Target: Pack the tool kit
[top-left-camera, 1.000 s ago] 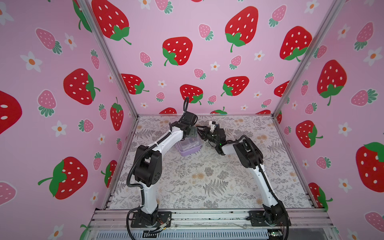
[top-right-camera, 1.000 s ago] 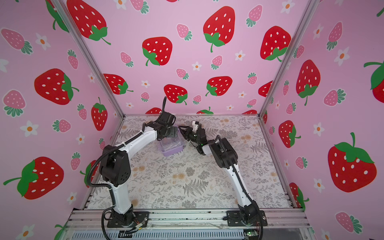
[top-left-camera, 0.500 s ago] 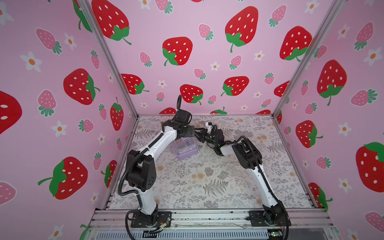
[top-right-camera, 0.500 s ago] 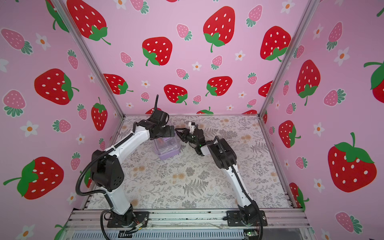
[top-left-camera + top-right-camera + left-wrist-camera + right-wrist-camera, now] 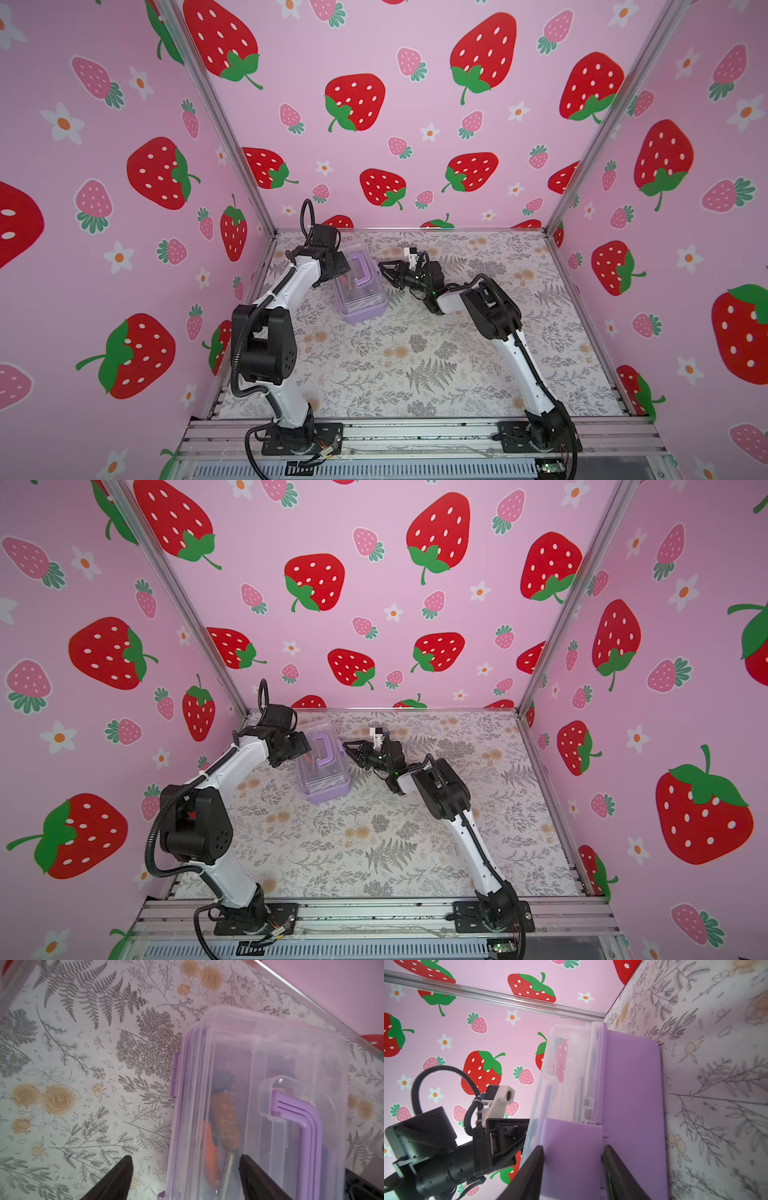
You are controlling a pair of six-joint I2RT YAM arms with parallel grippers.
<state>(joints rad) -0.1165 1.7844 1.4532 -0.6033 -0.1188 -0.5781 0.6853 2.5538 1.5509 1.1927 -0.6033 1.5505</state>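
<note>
Tool kit (image 5: 360, 291) lies between left pincer (image 5: 185, 1167) and right pincer (image 5: 572, 1153).

No text, label, brand name or number can be read in any view. The tool kit (image 5: 270, 1059) shows no legible marking on its clear lid or lilac base. Fine marks run along an orange item (image 5: 225, 1118) inside it, but they are too blurred to read.
</note>
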